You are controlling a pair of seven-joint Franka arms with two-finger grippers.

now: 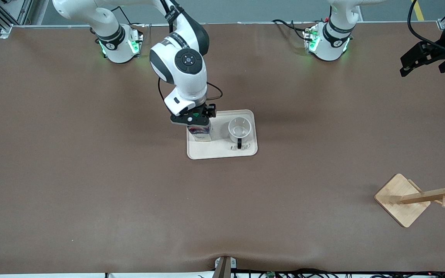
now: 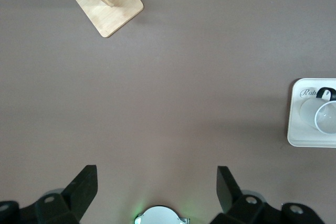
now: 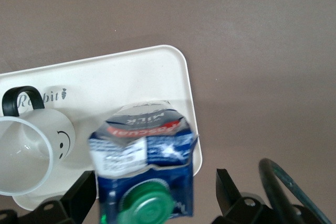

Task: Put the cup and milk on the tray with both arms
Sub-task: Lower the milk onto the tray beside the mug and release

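The cream tray lies mid-table. The white cup stands upright on it, black handle toward the front camera. The dark blue milk carton stands on the tray beside the cup, toward the right arm's end. My right gripper is low over the carton's top, its fingers open on either side of it. In the right wrist view the milk sits between the spread fingers of the right gripper, with the cup and tray alongside. My left gripper waits open and empty, raised at the left arm's end.
A wooden rack with a square base stands near the left arm's end, nearer the front camera. In the left wrist view the left gripper is over bare table, with the rack, tray and cup visible.
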